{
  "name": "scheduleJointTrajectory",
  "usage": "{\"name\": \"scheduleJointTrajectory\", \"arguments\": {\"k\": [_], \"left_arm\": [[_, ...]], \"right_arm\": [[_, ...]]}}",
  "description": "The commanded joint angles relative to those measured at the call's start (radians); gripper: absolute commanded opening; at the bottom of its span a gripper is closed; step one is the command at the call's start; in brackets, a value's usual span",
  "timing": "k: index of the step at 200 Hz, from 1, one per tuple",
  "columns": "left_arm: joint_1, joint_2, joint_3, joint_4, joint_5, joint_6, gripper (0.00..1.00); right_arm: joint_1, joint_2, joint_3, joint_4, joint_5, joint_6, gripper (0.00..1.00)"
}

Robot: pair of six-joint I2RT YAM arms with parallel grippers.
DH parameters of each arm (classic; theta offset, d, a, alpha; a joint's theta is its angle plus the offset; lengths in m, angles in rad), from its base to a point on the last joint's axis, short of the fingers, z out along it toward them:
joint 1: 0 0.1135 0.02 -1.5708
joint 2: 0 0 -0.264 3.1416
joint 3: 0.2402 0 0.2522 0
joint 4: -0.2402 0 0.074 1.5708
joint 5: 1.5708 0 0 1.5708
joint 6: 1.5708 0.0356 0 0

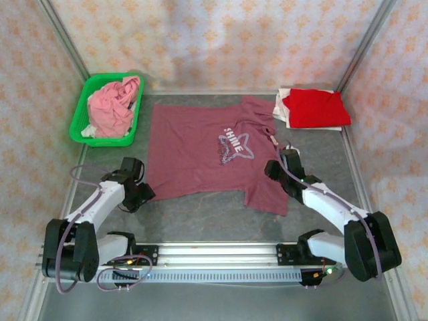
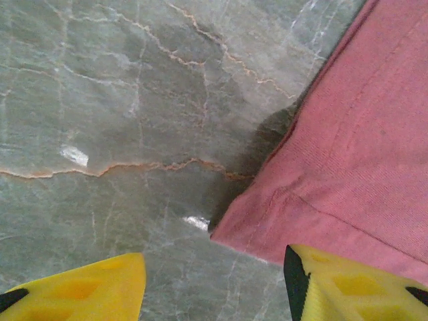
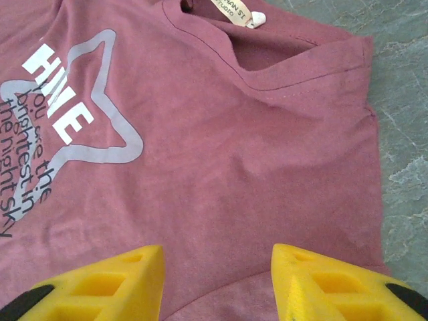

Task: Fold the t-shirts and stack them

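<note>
Maroon t-shirt (image 1: 187, 154), pale star print (image 1: 237, 144); green basket (image 1: 79, 118); grey marbled table (image 1: 200, 215).

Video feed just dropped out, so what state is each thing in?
Maroon cloth t-shirt with star print: spread flat, unfolded.
Red cloth t-shirt: folded, atop folded white t-shirt.
Pink cloth t-shirt: crumpled in green plastic basket.
Left gripper: open.
Right gripper: open.

The table (image 1: 214, 221) is surfaced in grey-green, marble-patterned material, veined with pale and rust-coloured lines. It is enclosed on three sides by walls (image 1: 221, 33) covered in pale sheeting printed with orange floral motifs. Metal corner posts (image 1: 65, 41) are fitted at the rear. Small glare spots are noted on the surface.
</note>
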Motion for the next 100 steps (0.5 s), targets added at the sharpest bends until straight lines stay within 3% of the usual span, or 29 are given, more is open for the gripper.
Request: {"name": "scheduleJointTrajectory", "arguments": {"k": [1, 36, 62, 100], "left_arm": [[-0.001, 0.024, 0.005, 0.045, 0.003, -0.001, 0.56], [-0.015, 0.026, 0.002, 0.086, 0.013, -0.011, 0.4], [-0.026, 0.031, 0.007, 0.089, -0.001, -0.002, 0.21], [-0.026, 0.046, 0.011, 0.081, -0.013, 0.019, 0.14]], "right_arm": [[0.0, 0.007, 0.018, 0.039, 0.032, -0.019, 0.46], [0.001, 0.008, 0.018, 0.028, 0.038, -0.015, 0.47], [0.0, 0.004, 0.021, 0.0, 0.042, -0.014, 0.47], [0.0, -0.019, 0.016, -0.057, 0.055, -0.006, 0.48]]}}
